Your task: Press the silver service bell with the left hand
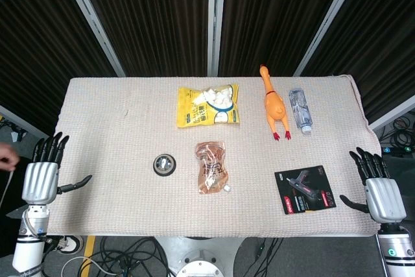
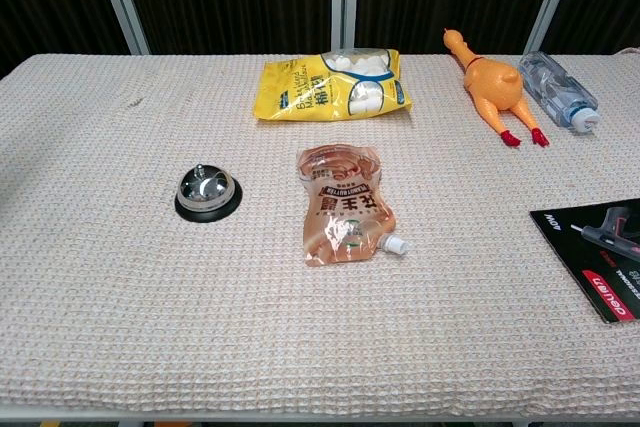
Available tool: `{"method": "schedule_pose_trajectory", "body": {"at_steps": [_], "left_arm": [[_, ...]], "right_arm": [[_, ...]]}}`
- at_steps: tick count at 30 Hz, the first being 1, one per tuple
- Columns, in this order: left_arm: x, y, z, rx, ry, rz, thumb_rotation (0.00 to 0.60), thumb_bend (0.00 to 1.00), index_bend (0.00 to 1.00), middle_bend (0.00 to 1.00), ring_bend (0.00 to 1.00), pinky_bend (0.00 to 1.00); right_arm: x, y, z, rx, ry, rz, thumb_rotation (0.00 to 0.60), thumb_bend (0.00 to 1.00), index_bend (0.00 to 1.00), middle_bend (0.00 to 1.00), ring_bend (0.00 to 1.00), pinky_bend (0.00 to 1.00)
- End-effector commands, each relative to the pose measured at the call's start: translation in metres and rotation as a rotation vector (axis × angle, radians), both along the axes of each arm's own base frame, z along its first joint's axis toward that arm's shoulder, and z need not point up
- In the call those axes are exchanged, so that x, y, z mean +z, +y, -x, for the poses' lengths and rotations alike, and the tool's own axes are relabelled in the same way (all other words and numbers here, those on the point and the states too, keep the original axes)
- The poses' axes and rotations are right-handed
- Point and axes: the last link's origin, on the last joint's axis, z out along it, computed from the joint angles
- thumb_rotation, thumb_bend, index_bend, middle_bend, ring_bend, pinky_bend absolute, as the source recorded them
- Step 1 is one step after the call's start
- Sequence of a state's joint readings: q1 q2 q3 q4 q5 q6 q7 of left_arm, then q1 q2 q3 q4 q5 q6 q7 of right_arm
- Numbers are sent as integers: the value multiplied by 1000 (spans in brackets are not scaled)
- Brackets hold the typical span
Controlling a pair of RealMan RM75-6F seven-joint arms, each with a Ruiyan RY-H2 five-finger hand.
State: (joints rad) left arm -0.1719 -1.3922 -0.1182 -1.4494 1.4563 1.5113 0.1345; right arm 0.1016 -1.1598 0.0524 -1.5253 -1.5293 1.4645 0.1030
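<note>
Silver service bell [image 1: 165, 164] standing upright on the tabletop [image 1: 117, 115], left of centre, just beside the brown spouted pouch [image 1: 212, 168]. It lies forward and inward of the left robot hand [image 1: 41, 176], the nearer one, fingers spread and empty at the left edge; right robot hand [image 1: 380, 192] likewise spread, well apart.

Lighting even and bright in both views, diffuse, apparently from overhead. Shadows short and soft, tight under each object. Backdrop stays near black.

Service bell [image 2: 207, 190], ahead and to the right of the left hand [image 1: 41, 181]: small bright specular spot on the dome in the chest view. Brown pouch [image 2: 343, 206] further right of that hand shows mild sheen.

Head view slightly soft; both hands sharp enough, right hand [image 1: 382, 197] included. Chest view sharp, cloth weave resolved across the table [image 2: 90, 287].
</note>
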Motion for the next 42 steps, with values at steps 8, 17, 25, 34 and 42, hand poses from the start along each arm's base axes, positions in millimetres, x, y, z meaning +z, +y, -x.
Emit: {"method": "schedule_pose_trajectory", "body": {"at_steps": [8,17,25,34,42], "left_arm": [[1,1,-1,0,4,7,181,0,37,0,0,0],[-10,13,-18,-41,-17,51,181,0,36,0,0,0],[-61,48,-63,-162,-69,183,254,0,37,0,0,0],[-152,72,-111,-230,-138,360,272,0,37,0,0,0],[-192,82,-134,-247,-162,428,268,0,37,0,0,0]], "right_arm": [[-1,0,-1,-3,-5,1,600,0,0,0,0,0],[0,1,1,-5,6,-3,600,0,0,0,0,0],[4,-1,-2,10,5,5,600,0,0,0,0,0],[6,-3,-2,10,1,13,600,0,0,0,0,0],[10,-2,4,11,-24,18,600,0,0,0,0,0]]}}
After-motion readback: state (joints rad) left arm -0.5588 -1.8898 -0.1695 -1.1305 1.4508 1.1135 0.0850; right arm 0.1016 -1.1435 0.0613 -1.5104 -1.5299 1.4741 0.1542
